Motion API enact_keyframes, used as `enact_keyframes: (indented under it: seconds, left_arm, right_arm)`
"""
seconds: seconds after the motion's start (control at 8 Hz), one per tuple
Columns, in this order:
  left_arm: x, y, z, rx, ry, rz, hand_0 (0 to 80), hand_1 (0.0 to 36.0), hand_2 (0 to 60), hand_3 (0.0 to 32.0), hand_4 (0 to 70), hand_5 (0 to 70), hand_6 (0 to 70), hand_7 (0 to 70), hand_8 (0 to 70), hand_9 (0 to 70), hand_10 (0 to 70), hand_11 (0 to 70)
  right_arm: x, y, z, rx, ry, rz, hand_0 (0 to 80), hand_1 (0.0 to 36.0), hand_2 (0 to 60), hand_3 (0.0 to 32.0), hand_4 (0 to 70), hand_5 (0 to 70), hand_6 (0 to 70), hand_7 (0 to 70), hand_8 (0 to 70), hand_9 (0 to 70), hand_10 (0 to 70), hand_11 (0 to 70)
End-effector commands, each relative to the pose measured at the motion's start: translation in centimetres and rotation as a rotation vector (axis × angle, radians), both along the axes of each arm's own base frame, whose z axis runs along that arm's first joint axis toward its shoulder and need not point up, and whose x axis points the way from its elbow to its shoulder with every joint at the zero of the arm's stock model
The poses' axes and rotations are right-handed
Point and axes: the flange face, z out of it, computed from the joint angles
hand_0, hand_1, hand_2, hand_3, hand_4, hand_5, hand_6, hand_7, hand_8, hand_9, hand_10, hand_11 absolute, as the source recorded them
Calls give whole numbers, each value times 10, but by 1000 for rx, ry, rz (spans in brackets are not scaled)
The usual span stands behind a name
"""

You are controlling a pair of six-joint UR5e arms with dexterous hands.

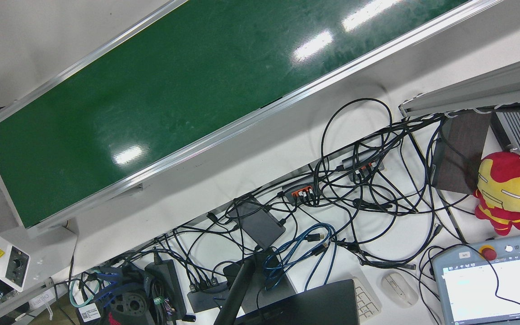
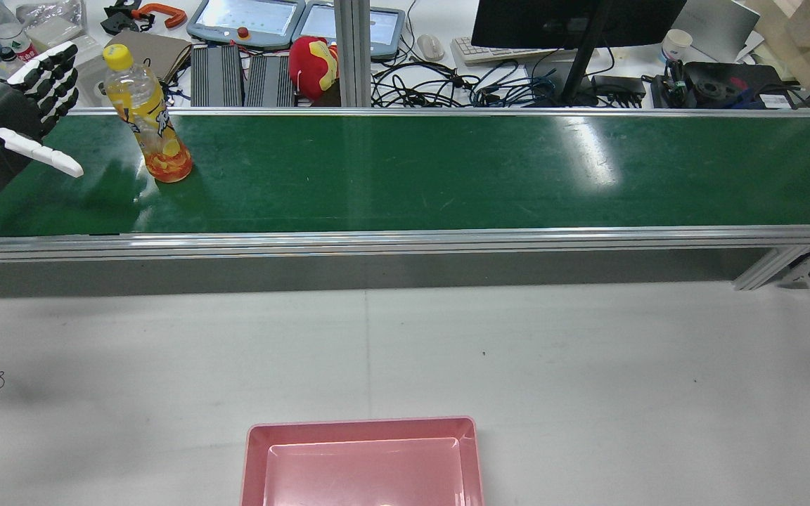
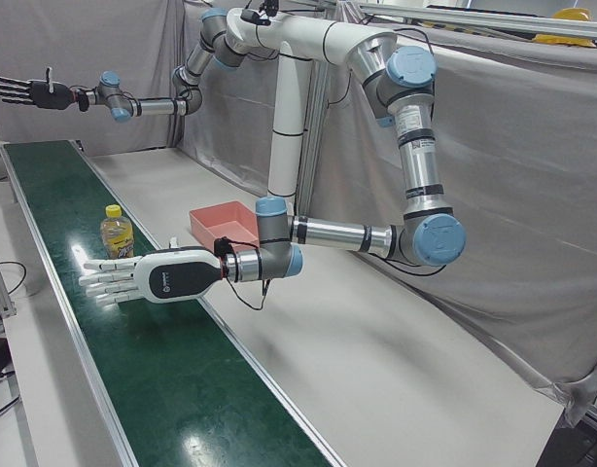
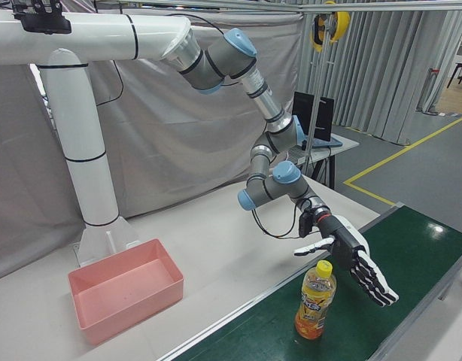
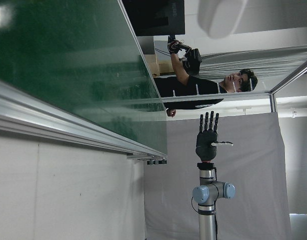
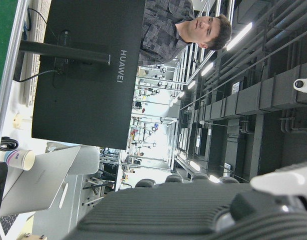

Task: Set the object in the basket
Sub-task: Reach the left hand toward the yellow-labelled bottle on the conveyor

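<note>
A yellow-capped bottle of orange drink (image 2: pixel 150 119) stands upright on the green conveyor belt (image 2: pixel 447 169) near its left end. My left hand (image 2: pixel 22 116) is open, fingers spread, just to the left of the bottle and not touching it. The right-front view shows this hand (image 4: pixel 357 261) beside the bottle (image 4: pixel 315 301), and the left-front view shows the hand (image 3: pixel 143 277) close to the bottle (image 3: pixel 116 233). The pink basket (image 2: pixel 363 424) sits empty on the white table, near the front middle. My right hand (image 3: pixel 31 92) is open, held high and far off beyond the belt's other end.
A white table (image 2: pixel 588 351) lies between the belt and the basket. Behind the belt is a desk with tangled cables (image 1: pixel 359 189), a monitor (image 2: pixel 574 21), teach pendants (image 2: pixel 247 17) and a red plush toy (image 2: pixel 312 67). Grey curtains close the station.
</note>
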Motion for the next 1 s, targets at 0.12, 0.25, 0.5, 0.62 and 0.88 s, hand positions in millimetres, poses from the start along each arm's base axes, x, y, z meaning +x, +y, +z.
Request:
enact_keyframes:
  seconds: [0.12, 0.25, 0.5, 0.62, 0.88]
  left_arm:
    - [50, -2, -31, 20, -3, 58, 800, 102, 0, 0, 19, 156, 0, 0, 1, 0, 0, 0]
    - [59, -1, -20, -3, -16, 59, 800, 100, 0, 0, 15, 158, 0, 0, 4, 0, 0, 0]
    - [60, -2, -17, -11, -13, 58, 800, 96, 0, 0, 17, 169, 0, 0, 10, 5, 0, 0]
    - [62, -5, -24, -2, -7, 58, 800, 95, 0, 0, 17, 182, 0, 0, 7, 2, 0, 0]
    - [69, -14, -51, 19, 9, 58, 800, 98, 0, 0, 27, 188, 0, 0, 10, 5, 0, 0]
  right_arm:
    - [0, 0, 0, 0, 0, 1, 0, 0, 0, 0, 0, 0, 0, 0, 0, 0, 0, 0]
    - [0, 0, 0, 0, 0, 1, 0, 0, 0, 0, 0, 0, 0, 0, 0, 0, 0, 0]
    - [0, 0, 0, 0, 0, 1, 0, 0, 0, 0, 0, 0, 0, 0, 0, 0, 0, 0]
    - [0, 0, 0, 0, 0, 1, 0, 0, 0, 0, 0, 0, 0, 0, 0, 0, 0, 0]
    - [0, 0, 0, 1, 0, -1, 0, 0, 0, 0, 0, 0, 0, 0, 0, 0, 0, 0]
